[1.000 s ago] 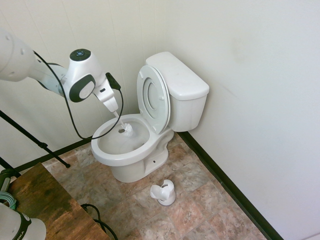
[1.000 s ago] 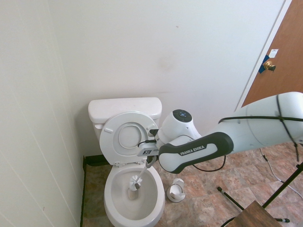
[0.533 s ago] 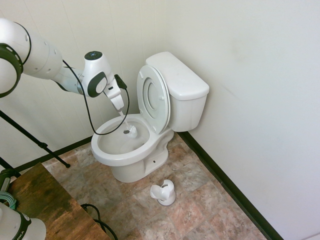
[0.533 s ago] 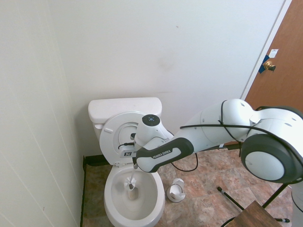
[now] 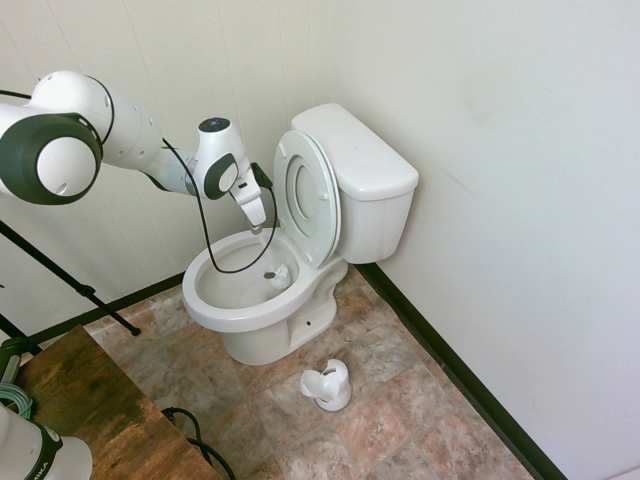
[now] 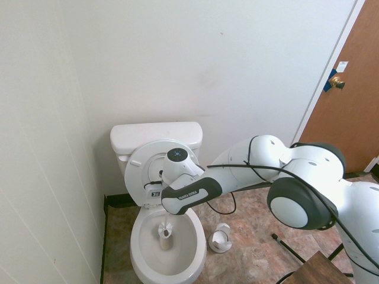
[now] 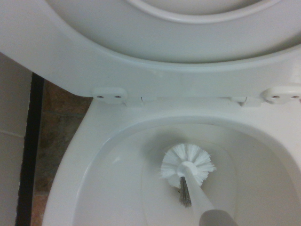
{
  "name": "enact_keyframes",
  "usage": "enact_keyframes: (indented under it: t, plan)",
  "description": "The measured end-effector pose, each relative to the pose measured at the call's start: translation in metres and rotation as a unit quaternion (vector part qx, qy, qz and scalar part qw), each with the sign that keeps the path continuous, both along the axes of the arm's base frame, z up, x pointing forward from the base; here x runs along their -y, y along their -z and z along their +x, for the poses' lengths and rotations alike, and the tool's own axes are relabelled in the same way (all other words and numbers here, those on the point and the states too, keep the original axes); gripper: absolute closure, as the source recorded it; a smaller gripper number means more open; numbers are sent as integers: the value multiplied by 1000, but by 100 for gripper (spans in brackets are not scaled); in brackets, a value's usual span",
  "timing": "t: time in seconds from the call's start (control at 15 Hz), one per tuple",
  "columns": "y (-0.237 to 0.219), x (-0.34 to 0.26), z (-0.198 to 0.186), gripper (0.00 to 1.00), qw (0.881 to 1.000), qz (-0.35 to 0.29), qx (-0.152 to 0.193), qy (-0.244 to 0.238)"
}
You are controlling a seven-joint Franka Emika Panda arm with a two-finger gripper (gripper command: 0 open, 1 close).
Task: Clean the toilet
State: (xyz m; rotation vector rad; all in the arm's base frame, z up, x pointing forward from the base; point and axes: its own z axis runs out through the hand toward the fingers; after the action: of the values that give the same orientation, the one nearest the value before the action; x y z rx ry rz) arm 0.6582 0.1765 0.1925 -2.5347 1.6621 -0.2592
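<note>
Toilet (image 5: 300, 230) bowl directly beneath gripper (image 5: 258, 222) — brush (image 7: 187, 168) inside.

A: What is seen at the toilet (image 5: 270, 290)?

B: The seat and lid are raised against the tank. The bowl is open, and a white brush (image 5: 279, 276) is held inside it, its head near the bowl's back wall.

A: How is the brush held?

B: Its handle is clamped in the end effector (image 5: 259, 226), which is pointed steeply down over the bowl's rear rim, just beside the raised seat.

A: What is found on the floor?

B: A small white brush holder (image 5: 328, 385) is set on the tiles in front of the toilet, apart from it. A wooden tabletop (image 5: 90, 400) is seen at the lower left corner.
</note>
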Motion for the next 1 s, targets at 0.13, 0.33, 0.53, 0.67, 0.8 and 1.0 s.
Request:
enact_keyframes:
  t: [0.13,0.33,0.53,0.67,0.8,1.0]
  plan:
    - [2,-10,6,100,1000,-2,-4,-2]
    - [-1,-21,16,100,1000,-4,-5,-3]
    - [-1,-33,23,100,1000,-6,-6,-8]
    - [7,-39,23,100,1000,-8,-10,-11]
    - [16,-45,20,100,1000,-11,-15,-15]
    - [21,-57,12,100,999,-16,-20,-28]
